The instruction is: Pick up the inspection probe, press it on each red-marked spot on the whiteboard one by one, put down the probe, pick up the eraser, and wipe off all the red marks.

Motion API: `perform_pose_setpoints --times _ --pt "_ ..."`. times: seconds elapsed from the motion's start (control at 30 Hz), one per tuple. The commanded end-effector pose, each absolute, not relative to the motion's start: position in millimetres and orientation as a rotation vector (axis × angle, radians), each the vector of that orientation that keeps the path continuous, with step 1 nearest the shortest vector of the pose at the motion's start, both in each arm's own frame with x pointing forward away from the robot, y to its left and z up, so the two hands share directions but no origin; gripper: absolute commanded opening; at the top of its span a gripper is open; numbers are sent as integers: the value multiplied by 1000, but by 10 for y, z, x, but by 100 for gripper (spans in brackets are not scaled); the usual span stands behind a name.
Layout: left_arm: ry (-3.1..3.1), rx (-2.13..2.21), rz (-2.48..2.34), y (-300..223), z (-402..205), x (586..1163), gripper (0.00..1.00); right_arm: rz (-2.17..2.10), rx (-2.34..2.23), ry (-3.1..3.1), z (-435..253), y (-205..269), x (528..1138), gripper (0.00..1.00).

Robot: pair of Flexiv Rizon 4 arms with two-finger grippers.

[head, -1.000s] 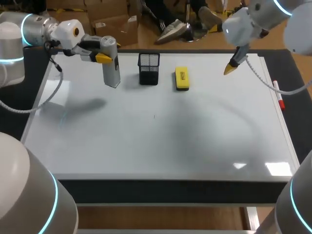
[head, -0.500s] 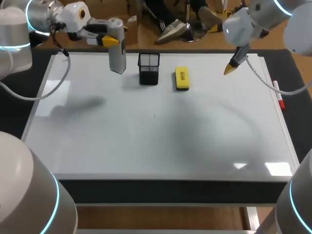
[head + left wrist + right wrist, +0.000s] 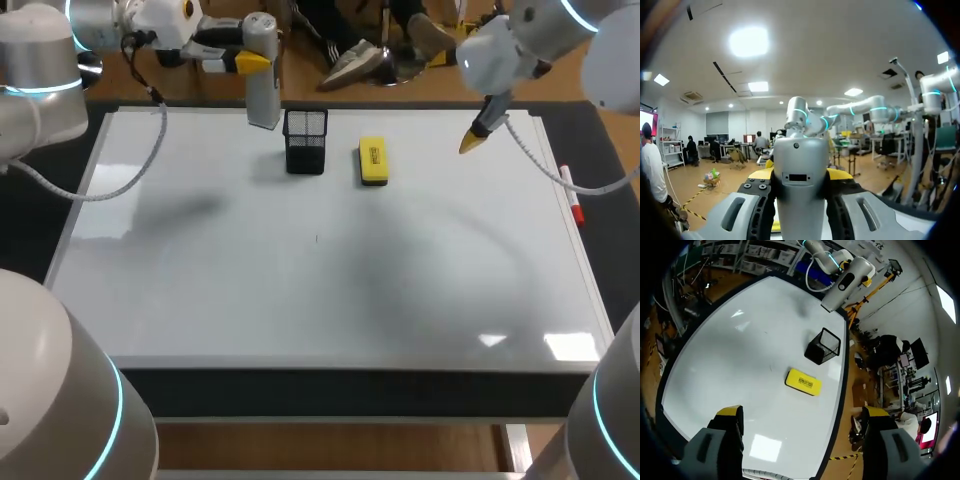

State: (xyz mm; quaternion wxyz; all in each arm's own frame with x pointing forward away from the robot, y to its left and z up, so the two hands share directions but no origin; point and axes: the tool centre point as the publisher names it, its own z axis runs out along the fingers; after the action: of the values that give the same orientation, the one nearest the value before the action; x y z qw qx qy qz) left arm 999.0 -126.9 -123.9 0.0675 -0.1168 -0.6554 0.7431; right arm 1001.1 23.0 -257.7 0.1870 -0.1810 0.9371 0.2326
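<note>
My left gripper (image 3: 243, 61) is shut on the grey inspection probe (image 3: 263, 78), holding it upright in the air over the whiteboard's far edge, just left of the black mesh holder (image 3: 305, 140). In the left wrist view the probe (image 3: 800, 190) fills the gap between the fingers (image 3: 740, 215) of my left gripper (image 3: 801, 176). The yellow eraser (image 3: 373, 161) lies flat to the right of the holder. My right gripper (image 3: 473, 138) hangs open and empty above the far right of the whiteboard (image 3: 330, 290). From the open right gripper (image 3: 802, 412), the eraser (image 3: 803, 381), holder (image 3: 823, 346) and probe (image 3: 847, 285) show ahead.
A red marker (image 3: 573, 200) lies on the dark strip beside the whiteboard's right edge. A tiny dark mark (image 3: 317, 238) sits near the board's middle; I see no red marks on it.
My left arm has carried the probe up, away from me and to the right, from the board's far left to beside the mesh holder. The right arm has stayed still.
</note>
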Motion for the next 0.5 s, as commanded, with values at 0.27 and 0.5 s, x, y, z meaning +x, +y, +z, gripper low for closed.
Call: perform_pose_setpoints --times 0.27,0.5 --pt "-1958 -282 2308 -1573 -1267 10020 0 649 -512 2642 -2571 229 10013 100" --pt "-1946 -262 2316 -1678 -1291 10067 0 649 -512 2642 -2571 229 10013 100"
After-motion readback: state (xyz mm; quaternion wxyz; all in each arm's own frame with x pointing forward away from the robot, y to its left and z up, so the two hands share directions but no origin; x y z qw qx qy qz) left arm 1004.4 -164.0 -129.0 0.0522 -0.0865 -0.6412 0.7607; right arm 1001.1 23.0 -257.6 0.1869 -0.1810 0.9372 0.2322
